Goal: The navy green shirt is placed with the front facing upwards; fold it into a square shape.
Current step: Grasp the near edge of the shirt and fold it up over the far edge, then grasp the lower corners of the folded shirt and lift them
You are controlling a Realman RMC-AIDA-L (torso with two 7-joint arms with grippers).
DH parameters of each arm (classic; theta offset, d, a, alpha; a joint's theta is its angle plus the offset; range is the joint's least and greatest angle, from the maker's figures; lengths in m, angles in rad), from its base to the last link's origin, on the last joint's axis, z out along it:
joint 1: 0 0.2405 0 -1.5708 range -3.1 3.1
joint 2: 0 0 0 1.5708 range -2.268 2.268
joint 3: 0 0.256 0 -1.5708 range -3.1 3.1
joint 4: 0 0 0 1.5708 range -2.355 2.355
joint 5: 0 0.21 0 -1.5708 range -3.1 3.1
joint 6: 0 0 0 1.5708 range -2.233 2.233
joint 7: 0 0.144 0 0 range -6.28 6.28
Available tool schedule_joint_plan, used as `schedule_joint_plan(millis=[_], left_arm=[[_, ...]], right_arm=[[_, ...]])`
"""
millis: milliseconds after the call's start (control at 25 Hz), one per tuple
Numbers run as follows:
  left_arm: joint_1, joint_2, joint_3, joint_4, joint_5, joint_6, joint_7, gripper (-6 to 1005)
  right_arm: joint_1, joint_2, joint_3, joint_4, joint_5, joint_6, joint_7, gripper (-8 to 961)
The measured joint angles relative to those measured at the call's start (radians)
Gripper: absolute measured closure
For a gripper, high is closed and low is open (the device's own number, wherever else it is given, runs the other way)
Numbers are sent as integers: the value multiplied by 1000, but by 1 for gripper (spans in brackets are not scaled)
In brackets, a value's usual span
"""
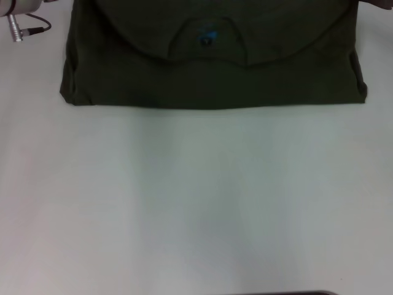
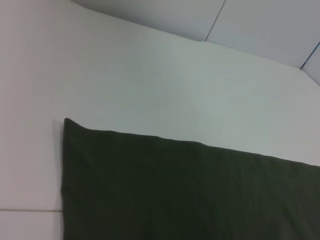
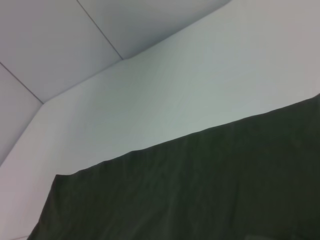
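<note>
One navy green shirt (image 1: 153,80), folded, is seen on one white surface (image 1: 196,203). One blue-printed neck label (image 1: 206,38) is counted, and one cable connector (image 1: 17,27).

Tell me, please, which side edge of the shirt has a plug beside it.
The left edge of the shirt; only there lies a silver plug.

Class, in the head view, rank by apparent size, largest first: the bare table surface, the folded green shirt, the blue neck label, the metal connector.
1. Table
2. Navy green shirt
3. Metal connector and neck label: both tiny and look alike, so unranked.
</note>
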Motion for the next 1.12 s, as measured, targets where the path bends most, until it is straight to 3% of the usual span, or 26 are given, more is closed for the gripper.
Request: schedule_joint_plan(millis=[80,280,480,520,720,800,880,1120], left_arm=[[4,2,-1,-6,0,8,-1,848],[25,2,-7,-34,0,27,-3,670],[65,6,-11,-89,-6,68,-18,464],[106,6,-12,-162,-7,120,-51,419],[185,-4,-13,-284,-22,249,-100,205],[217,-7,-13,-327,-47,311,-104,123],[256,-6,-16,-356,-97,394,-105,109],[303,14,-107,-340,-161,602,-103,68]], right_arm=[[-5,-7,-2,2,-2,-5,5,730],[-31,-30,-3,-4,-5,-48,33,615],[-87,-68,6,-39,-5,-183,58,501],[-99,-76,9,-50,-3,-219,58,478],[-156,-91,29,-108,2,-427,37,330],[-179,-85,35,-133,3,-497,-4,301],[-202,-70,50,-154,3,-540,-57,302],[-285,7,162,-180,84,-641,-386,305]])
